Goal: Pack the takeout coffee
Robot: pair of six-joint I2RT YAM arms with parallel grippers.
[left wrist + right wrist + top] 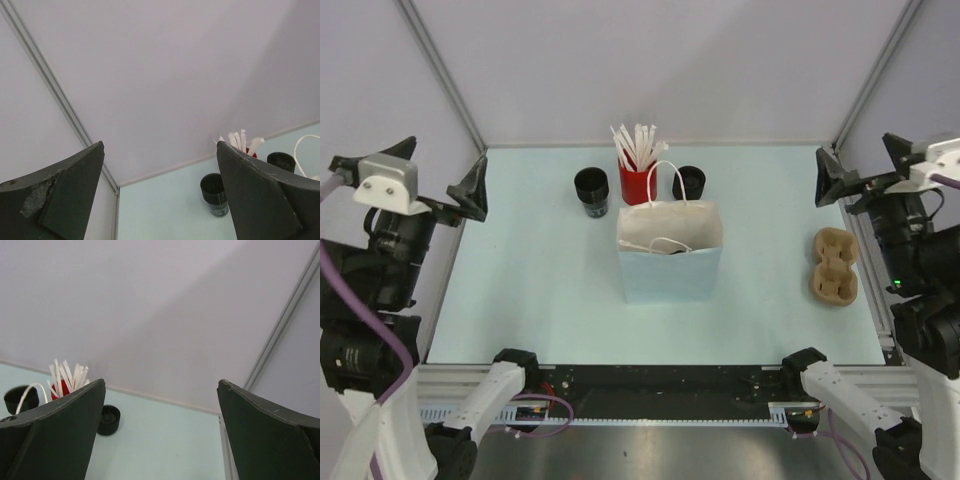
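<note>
Your left gripper (pixel 160 144), right gripper (pixel 162 381): wide, empty | takeout coffee (pixel 591 190) stood near red cup (pixel 637 180); careless reaching risked toppling it.

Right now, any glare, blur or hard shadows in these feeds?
Top external: even soft light, no glare, faint shadows; the pale blue bag barely contrasts with the table. Left wrist: the left hand is dark, slightly soft, blocking both lower corners. Right wrist: same with the right hand; plain wall, no glare.
</note>
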